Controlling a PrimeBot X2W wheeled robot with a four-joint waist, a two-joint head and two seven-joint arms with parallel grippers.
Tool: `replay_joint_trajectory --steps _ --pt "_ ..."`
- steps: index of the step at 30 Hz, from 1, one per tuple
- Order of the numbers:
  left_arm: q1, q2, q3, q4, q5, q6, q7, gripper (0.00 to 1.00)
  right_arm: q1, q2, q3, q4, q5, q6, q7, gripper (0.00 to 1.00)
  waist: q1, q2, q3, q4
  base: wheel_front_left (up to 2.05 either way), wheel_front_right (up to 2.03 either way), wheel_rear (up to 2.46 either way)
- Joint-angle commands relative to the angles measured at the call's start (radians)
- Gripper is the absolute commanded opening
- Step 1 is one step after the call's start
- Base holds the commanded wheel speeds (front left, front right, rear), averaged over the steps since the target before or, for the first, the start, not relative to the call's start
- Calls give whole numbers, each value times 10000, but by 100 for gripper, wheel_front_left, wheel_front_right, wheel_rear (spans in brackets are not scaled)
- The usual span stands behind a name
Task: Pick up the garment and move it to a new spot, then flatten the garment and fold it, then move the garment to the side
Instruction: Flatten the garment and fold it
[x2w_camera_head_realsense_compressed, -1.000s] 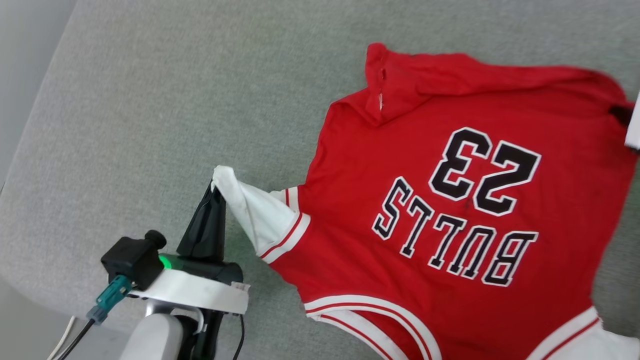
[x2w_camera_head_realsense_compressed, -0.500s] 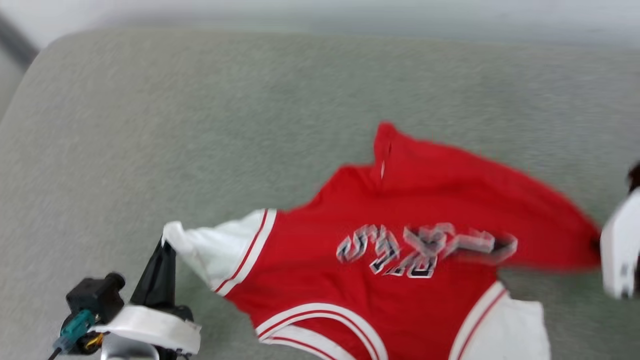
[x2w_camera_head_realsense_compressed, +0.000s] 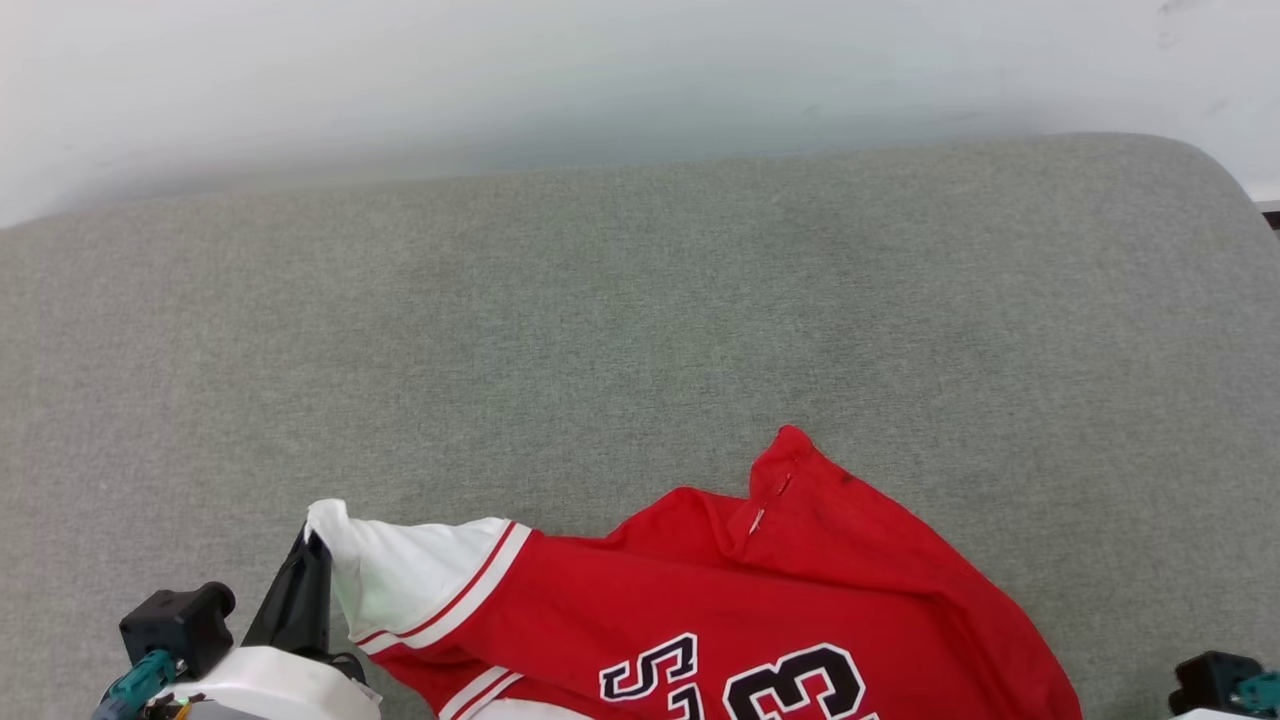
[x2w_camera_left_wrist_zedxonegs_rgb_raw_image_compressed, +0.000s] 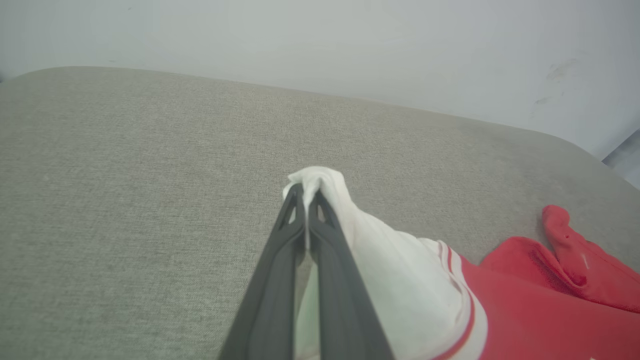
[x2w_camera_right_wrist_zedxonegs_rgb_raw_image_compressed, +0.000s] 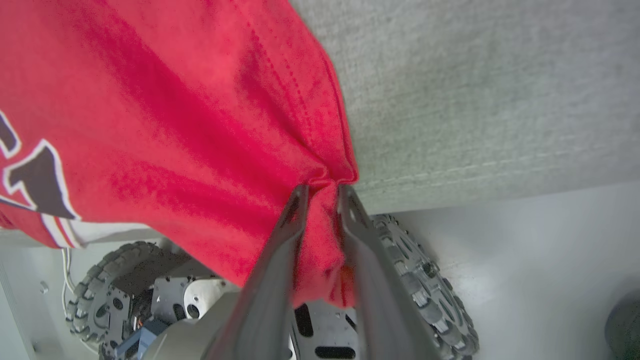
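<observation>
surface: grey cushion (x2w_camera_head_realsense_compressed: 600, 300) | behind: pale wall (x2w_camera_head_realsense_compressed: 500, 70) (faintly smudged) | below: pale floor (x2w_camera_right_wrist_zedxonegs_rgb_raw_image_compressed: 525, 240)

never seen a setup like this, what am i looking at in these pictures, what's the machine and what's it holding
It is a wheeled robot with two arms, each ending in a two-fingered end effector. One picture comes from a camera on its head, looking down at a grey padded surface where a red jersey with white sleeves lies. The other two come from wrist cameras, each looking along that arm's own dark fingers. The left end effector is pinched shut on the tip of a white sleeve. The right end effector has the jersey's red edge bunched between its fingers; how firmly is unclear. Behind it are the robot's wheels.
</observation>
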Motion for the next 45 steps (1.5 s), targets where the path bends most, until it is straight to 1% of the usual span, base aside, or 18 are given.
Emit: replay_joint_trajectory --steps 1,5,8,11,14,16,18,22,25,28,30,34,36,40,41,42,43,45 --pt "146 88 5 -72 -25 45 64 0 7 186 -149 -10 71 -11 -805 100 2 0 -92 -98 0 0 0" --pt "166 129 -16 -189 -46 112 200 0 -253 380 -336 -151 267 -11 -3083 100 2 0 -187 -139 0 0 0" --pt "191 136 -46 -273 -58 127 246 0 -499 386 -362 -271 403 -9 -4576 100 2 0 -246 -110 0 0 0" --pt "222 112 -100 -371 -50 187 285 0 -866 197 -273 -149 508 -7 -5573 100 2 0 -264 -50 0 0 0" --pt "125 99 -136 -437 -50 181 327 0 -1267 -35 -87 11 621 -7 -5791 100 2 0 -179 23 0 0 0" --pt "-35 94 -173 -527 -42 184 329 0 -1867 -343 295 172 704 -7 -5584 100 2 0 -26 83 0 0 0" --pt "-185 93 -213 -613 -16 171 329 0 -2536 -847 968 299 869 -7 -5152 100 2 0 196 149 0 0 0" --pt "-572 103 -378 -706 66 37 322 0 -4025 -1816 2275 465 1249 -7 -3661 100 2 0 713 389 0 0 0" --pt "-888 71 -488 -771 123 -44 249 0 -5093 -2217 3193 535 1573 -7 -2335 100 2 0 1098 630 0 0 0" --pt "-1198 12 -649 -782 171 -139 160 0 -5925 -2426 4074 675 1712 -9 -1173 100 2 0 1480 922 0 0 0" --pt "-1395 -40 -720 -738 169 -195 101 0 -6467 -2466 4567 823 1772 -9 -717 100 2 0 1726 1087 0 0 0" --pt "-1758 -151 -862 -597 193 -313 -44 0 -7197 -2539 5535 1507 1814 -9 -193 100 2 0 2158 1357 0 0 0" --pt "-1903 -206 -925 -498 186 -360 -111 0 -7455 -2457 5892 1968 2009 -9 -70 100 2 0 2300 1450 0 0 0" --pt "-2065 -274 -971 -292 116 -392 -234 0 -7416 -2383 6775 2928 2313 -7 331 98 2 0 2375 1543 0 0 0" --pt "-2091 -280 -970 -257 108 -386 -257 0 -7400 -2381 6960 3120 2414 -7 422 45 2 0 2372 1544 0 0 0" --pt "-2102 -283 -966 -219 93 -383 -287 0 -7373 -2367 7086 3267 2522 -7 445 5 2 0 2356 1539 0 0 0" --pt "-2095 -291 -965 -189 85 -374 -298 0 -7364 -2377 7176 3403 2594 -7 474 0 2 0 2325 1529 0 0 0" --pt "-2046 -290 -933 -120 55 -351 -326 0 -7450 -2396 7265 3394 2722 -4 122 0 2 0 2214 1493 0 0 0"
